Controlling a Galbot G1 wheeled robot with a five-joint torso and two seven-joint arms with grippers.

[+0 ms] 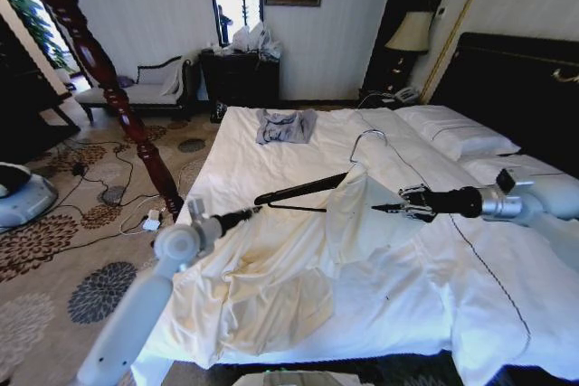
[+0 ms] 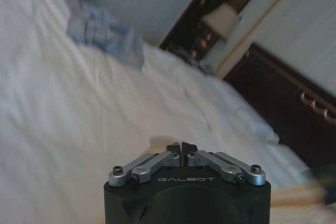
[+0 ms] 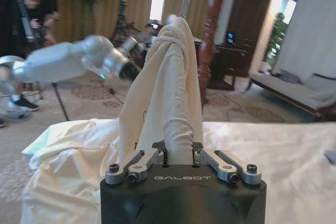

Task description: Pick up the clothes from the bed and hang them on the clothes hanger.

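Clothes (image 1: 271, 287): cream shirt, frame centre, draped partly over hanger (image 1: 303, 190), remainder spread on bed (image 1: 470, 268). Judged light, limp, prone to slipping; best pinched at a bunched fold. Right gripper (image 1: 404, 207): clamped on a gathered fold. Left gripper (image 1: 251, 212): fingers closed on shirt's cloth beside hanger's end, centre left.

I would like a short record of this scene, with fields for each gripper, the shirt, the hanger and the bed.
left gripper: shut on the shirt's cloth near the end of the hanger, held over the bed
right gripper: shut on a fold of the shirt, lifting it
hanger: black, raised above the sheet, silver hook pointing toward the headboard
shirt: cream; one part draped over the hanger, the rest lying on the bed
bed: white sheets, with a blue-grey garment at the far side
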